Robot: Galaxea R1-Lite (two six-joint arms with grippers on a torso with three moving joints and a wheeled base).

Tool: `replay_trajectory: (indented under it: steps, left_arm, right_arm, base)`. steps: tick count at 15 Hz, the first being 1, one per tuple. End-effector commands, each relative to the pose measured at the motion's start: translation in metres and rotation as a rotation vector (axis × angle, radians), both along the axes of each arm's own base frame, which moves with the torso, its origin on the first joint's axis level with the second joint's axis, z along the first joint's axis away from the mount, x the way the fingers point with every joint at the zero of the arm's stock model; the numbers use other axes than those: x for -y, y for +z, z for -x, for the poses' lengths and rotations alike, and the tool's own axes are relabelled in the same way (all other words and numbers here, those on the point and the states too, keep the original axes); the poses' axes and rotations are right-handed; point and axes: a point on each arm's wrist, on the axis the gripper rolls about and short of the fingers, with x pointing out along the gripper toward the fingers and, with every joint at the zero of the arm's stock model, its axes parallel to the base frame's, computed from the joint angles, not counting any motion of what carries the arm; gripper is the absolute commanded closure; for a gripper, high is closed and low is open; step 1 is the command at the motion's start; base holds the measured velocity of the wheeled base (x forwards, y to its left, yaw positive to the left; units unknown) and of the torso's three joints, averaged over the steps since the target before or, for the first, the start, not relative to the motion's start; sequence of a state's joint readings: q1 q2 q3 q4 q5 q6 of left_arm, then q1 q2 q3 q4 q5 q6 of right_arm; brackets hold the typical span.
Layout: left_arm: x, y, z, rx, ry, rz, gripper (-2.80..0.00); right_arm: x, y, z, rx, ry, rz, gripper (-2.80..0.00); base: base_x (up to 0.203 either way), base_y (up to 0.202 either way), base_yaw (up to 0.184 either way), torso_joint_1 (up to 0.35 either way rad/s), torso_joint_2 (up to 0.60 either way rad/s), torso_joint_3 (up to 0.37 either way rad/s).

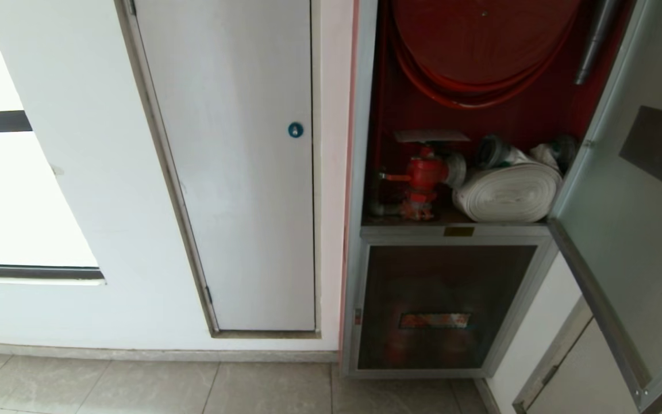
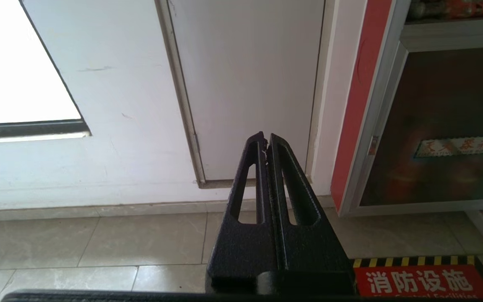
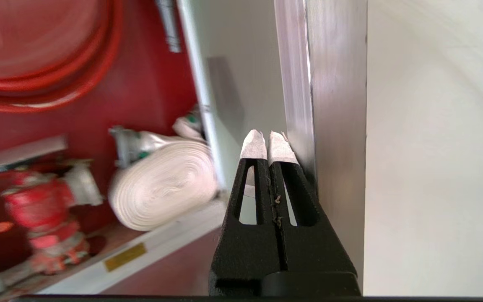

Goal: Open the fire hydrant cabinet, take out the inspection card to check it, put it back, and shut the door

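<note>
The fire hydrant cabinet (image 1: 368,115) stands open and shows its red interior. Its door (image 1: 635,230) is swung out to the right, with the back of the sticker (image 1: 661,146) showing dark through the glass. The inspection card (image 1: 431,135) lies flat on top of the red valve (image 1: 423,175), beside the white rolled hose (image 1: 509,192). My right gripper (image 3: 268,144) is shut and empty, its white-taped tips close beside the door's silver frame edge (image 3: 298,84). The card (image 3: 19,153) sits well off to the side of it. My left gripper (image 2: 266,140) is shut, held out level in the air.
A white panel door (image 1: 239,172) with a blue round lock (image 1: 295,130) is left of the cabinet. Below the open compartment is a smaller glass panel (image 1: 440,305) with a red label. A red floor marking (image 2: 421,282) lies before the cabinet. Neither arm shows in the head view.
</note>
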State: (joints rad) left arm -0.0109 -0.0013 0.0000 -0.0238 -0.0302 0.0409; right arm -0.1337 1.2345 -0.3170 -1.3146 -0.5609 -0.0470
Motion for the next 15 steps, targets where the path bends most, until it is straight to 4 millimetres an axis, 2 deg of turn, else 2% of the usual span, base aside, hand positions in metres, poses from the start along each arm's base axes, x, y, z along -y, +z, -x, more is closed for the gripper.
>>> replay_trajectory:
  steps: [1,6,15]
  left_arm:
    - [0.0,-0.004,-0.001,-0.014,0.0,-0.001,0.0]
    - [0.0,-0.004,-0.001,-0.016,0.0,-0.001,0.0]
    - [0.0,-0.004,-0.001,-0.014,0.0,-0.001,0.0]
  right_arm:
    - [0.006,-0.001,0.002,0.0,-0.044,-0.001,0.0]
    - [0.023,-0.01,0.009,-0.033,-0.153,-0.005,0.0]
    - [0.062,-0.025,0.005,-0.126,-0.269,-0.009,0.0]
  base:
    - [0.0,0.0,0.0,0.0,0.0,0.0]
    - [0.0,0.0,0.0,0.0,0.0,0.0]
    - [0.0,0.0,0.0,0.0,0.0,0.0]
